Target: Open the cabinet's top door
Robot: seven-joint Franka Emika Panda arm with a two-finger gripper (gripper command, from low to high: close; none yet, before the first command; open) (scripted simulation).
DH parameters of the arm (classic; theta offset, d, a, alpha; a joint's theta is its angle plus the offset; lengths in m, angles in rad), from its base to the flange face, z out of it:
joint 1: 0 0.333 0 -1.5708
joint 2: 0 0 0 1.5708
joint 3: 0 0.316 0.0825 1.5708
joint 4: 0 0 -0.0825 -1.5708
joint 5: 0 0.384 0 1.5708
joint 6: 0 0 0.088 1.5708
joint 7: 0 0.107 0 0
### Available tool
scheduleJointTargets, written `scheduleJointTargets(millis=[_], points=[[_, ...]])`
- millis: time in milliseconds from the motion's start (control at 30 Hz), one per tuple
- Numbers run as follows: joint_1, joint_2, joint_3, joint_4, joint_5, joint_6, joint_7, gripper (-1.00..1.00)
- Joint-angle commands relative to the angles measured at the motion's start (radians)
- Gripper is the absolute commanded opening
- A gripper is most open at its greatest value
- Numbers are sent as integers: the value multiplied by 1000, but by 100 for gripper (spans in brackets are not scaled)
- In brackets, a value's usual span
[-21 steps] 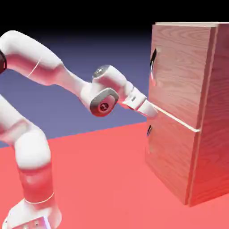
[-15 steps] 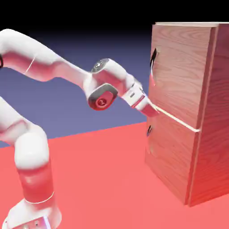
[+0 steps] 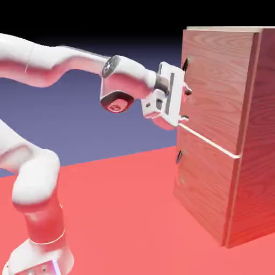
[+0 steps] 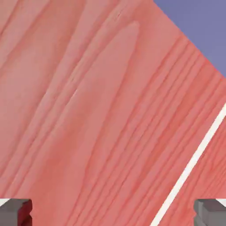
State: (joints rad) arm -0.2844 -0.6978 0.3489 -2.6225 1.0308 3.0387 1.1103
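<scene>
Cabinet (image 3: 263, 134): standing on the bench (image 3: 123, 220) at the exterior view's right, the bench's far edge running behind it; its doors are facing the arm's side, so the handles are lying within reach.
Arm (image 3: 126, 75): reaching across above the bench, probably to be bringing the hand in front of the doors.
Top door (image 3: 220, 80): forming the cabinet's upper front, above the seam (image 3: 212, 144); it is looking closed.
Lower door (image 3: 207, 188): sitting below the seam, its small handle (image 3: 179, 156) playing no part in the task.
Long handle (image 3: 186, 64): showing near the top door's outer edge, partly hiding behind the hand; the hand is presumably lining up for it.
Fingers (image 4: 16, 213): standing wide apart with nothing between them, pointing at the wood, likely leaving room for the bar; whether they are touching anything, I cannot tell.
Roll: the seam is slanting in the hand view, so the fingers may be needing a turn to be straddling the bar rather than knocking it.
</scene>
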Motion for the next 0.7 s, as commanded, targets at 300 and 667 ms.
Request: scheduleJointTargets(millis=[300,667], points=[[-125,-54,147,79,435,1,156,0],[-263,-113,309,166,914,2,327,0]])
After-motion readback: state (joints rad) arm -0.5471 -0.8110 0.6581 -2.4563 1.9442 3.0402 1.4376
